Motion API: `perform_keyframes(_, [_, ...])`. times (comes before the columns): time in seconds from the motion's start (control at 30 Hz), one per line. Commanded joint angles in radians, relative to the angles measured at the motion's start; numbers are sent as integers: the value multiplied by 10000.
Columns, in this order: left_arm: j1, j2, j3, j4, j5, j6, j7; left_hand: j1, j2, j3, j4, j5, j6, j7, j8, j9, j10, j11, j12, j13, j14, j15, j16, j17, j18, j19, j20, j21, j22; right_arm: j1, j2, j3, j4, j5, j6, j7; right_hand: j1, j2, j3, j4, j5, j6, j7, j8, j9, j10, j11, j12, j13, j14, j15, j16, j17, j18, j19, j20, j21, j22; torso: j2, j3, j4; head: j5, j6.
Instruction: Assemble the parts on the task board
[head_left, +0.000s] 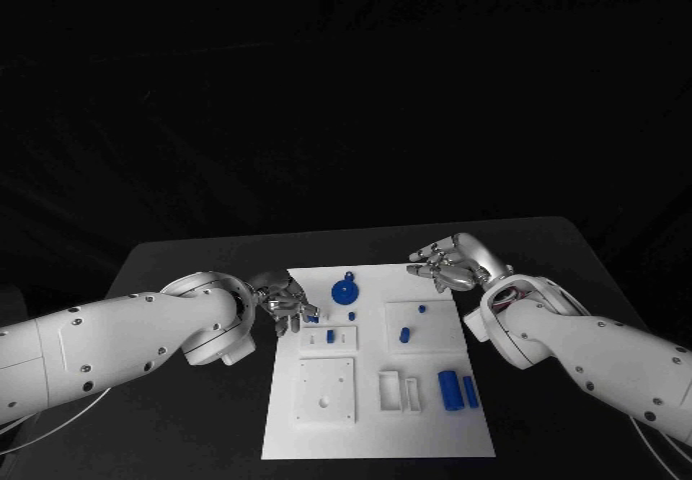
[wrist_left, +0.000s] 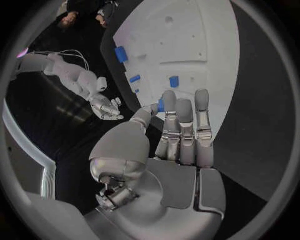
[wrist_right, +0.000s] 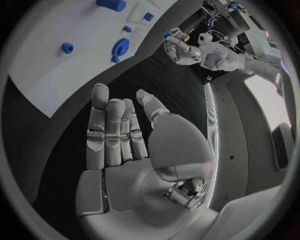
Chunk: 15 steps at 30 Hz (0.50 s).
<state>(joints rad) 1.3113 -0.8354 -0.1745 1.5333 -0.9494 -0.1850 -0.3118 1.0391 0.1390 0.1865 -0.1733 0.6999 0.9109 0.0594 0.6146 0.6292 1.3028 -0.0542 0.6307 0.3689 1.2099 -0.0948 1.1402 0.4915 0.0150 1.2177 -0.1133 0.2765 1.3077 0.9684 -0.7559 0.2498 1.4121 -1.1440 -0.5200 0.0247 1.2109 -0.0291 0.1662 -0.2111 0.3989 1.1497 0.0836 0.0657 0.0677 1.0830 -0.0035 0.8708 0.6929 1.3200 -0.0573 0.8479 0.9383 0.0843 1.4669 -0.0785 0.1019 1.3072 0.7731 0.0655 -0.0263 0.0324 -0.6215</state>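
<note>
Left hand (head_left: 284, 303) sits at the left edge of the task board (head_left: 325, 430), far half, fingertips pinching a small blue block (head_left: 312, 318) just inside that edge. Can't tell from the head view whether it's pinching that piece; the left wrist view shows the fingers (wrist_left: 185, 125) straight and together, thumb alongside, a sliver of blue between the thumb tip and index finger. So: closed, block most likely held, imo.

Right hand (head_left: 454, 265) hovers off the board's far-right corner, over the dark surface (head_left: 188, 260), fingers loosely spread, empty. Right wrist view agrees, palm (wrist_right: 125, 150) flat and bare.

Parts on the board: round blue knob-like piece (head_left: 345, 292) near the far edge, a little left of centre; small blue square (head_left: 330, 337) in the left-middle; small blue peg (head_left: 405, 334) right of centre; two blue bars (head_left: 449, 388) in the near-right, long axes running near-to-far, side by side.

Key relation: the edge block is held between the left thumb and index finger. Left hand is much nearer it than the right. The bars sit closer to the right arm's side, well apart from both hands.

Next move prob. a carry of the held block by the left hand.
</note>
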Motion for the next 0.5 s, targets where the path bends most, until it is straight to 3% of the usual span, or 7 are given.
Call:
perform_keyframes(0.03, [9,-25,-25,241,-1627,-546,-1495,75,-289,1535,-1120,-263,634,-477,-152,79,142,-5,-169,27,155,-25,-172,127,65,84,-60,108,213,31,-14,93,-38,16,-58,66,36,-124,95,-18,47,19,8,-31,-4,22,-35,-62,-13,-18,-61,-16,-6,131,113,-33,-46,30,12,12,5,58,-76])
perform_keyframes(0.07, [9,-35,-48,307,-1786,-572,-1676,357,-553,2807,-1247,-2631,664,-471,-262,26,153,-48,-293,-24,206,-116,-216,141,104,66,-145,177,235,43,-15,130,-54,12,-62,66,36,-124,95,-18,47,19,8,-31,-4,22,-35,-62,-13,-18,-61,-16,-6,131,113,-33,-46,30,15,10,11,59,-83])
perform_keyframes(0.1, [9,-44,-73,370,-1945,-594,-1837,990,-981,4620,-1292,-6659,955,-567,-286,-14,348,-107,-400,-84,291,-197,-282,143,100,50,-232,261,237,55,-15,162,-68,8,-65,65,36,-124,95,-18,47,19,8,-31,-4,22,-35,-62,-13,-18,-61,-16,-6,131,113,-33,-46,30,15,10,12,69,-110])
perform_keyframes(0.13, [9,-49,-96,426,-2080,-615,-1971,319,-1161,5131,-932,-6244,975,-473,-337,-21,413,-44,-428,-93,359,-89,-312,150,64,107,-164,317,232,67,-15,191,-81,5,-68,65,34,-136,117,-16,81,20,8,-33,-5,25,-36,-63,-17,-18,-59,-14,-5,132,111,-32,-46,41,13,12,10,75,-120])
perform_keyframes(0.17, [9,-50,-117,476,-2194,-627,-2085,-484,-1743,6837,-813,-6379,1059,-524,-229,262,595,-80,-441,-24,521,-88,-479,215,201,227,-122,523,233,77,-17,217,-91,2,-69,66,34,-136,117,-16,81,20,8,-33,-5,25,-36,-63,-17,-18,-59,-14,-5,132,111,-32,-46,41,15,9,7,77,-118])
perform_keyframes(0.27, [8,-34,-160,573,-2441,-634,-2327,-245,-1800,6653,-617,-6362,1049,-523,-348,569,615,-84,-507,132,592,-85,-654,461,198,120,-121,718,214,95,-13,266,-111,-3,-71,69,34,-142,134,-15,101,22,9,-33,-5,30,-36,-62,-18,-16,-60,-12,-4,134,113,-32,-45,49,22,4,3,88,-137])
perform_keyframes(0.5, [7,82,-290,640,-2922,-627,-2778,-330,-1868,6740,-640,-6279,1193,-565,-439,716,755,-114,-585,189,761,-118,-768,620,202,193,-144,809,203,111,-7,324,-126,-8,-72,79,34,-142,134,-15,101,22,9,-33,-5,30,-36,-62,-18,-16,-60,-12,-4,134,113,-32,-45,49,22,9,-9,96,-208])
